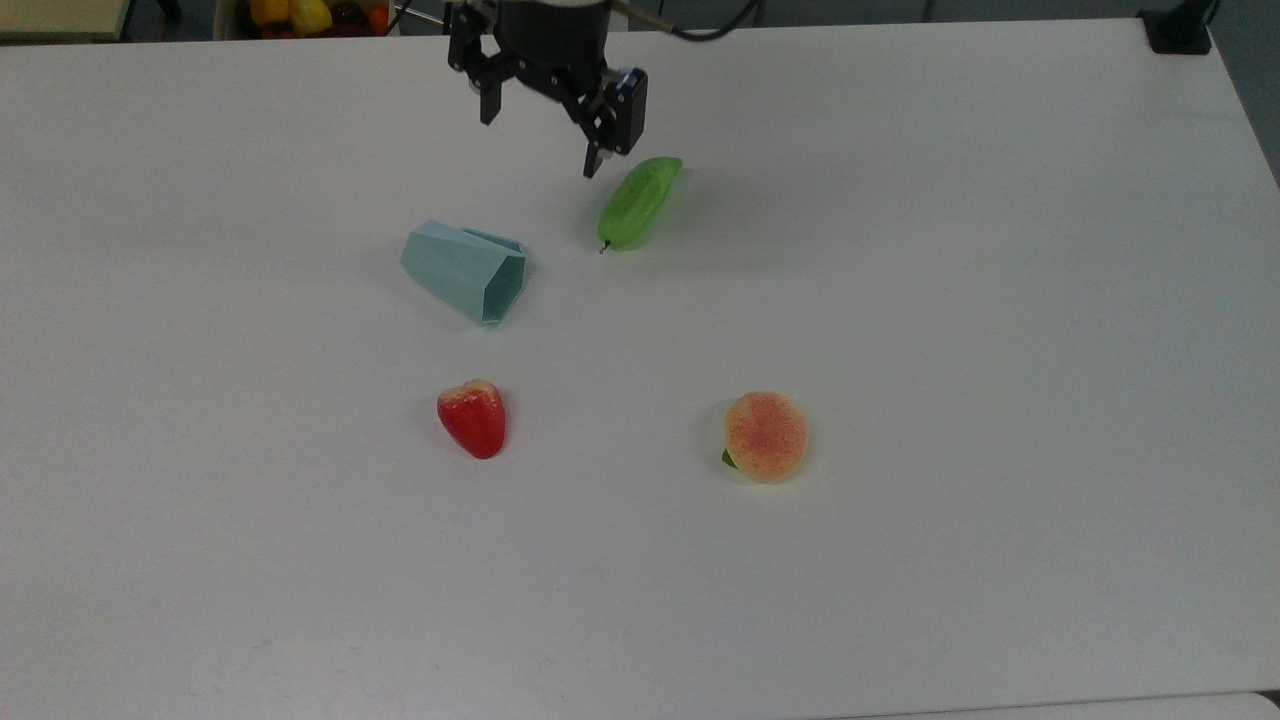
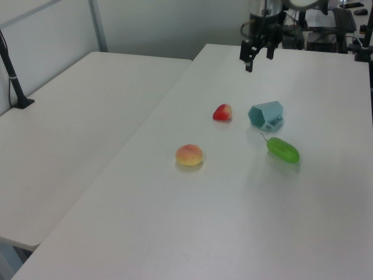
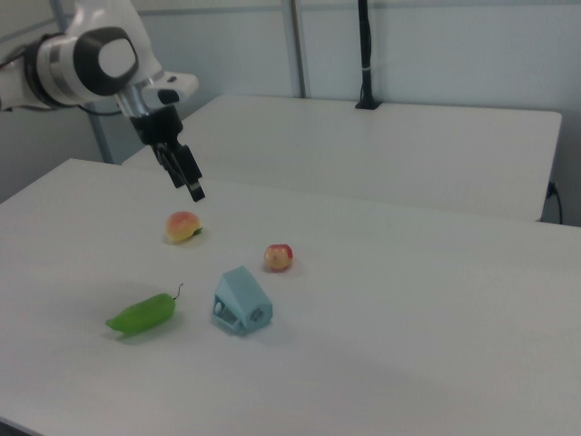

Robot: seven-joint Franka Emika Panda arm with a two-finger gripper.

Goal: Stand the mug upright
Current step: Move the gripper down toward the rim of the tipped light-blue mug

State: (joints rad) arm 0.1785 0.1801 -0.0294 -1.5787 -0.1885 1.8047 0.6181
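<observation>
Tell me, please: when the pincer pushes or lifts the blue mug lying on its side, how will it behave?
The mug looks like thin rigid plastic, so probably light and stiff. Its flat facets and handle should resist rolling; a push would likely slide it on the smooth table. Its tapering body may slip.

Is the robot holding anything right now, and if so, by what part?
Nothing is held. The gripper hangs open above the table, apart from the mug, which lies on its side.
</observation>
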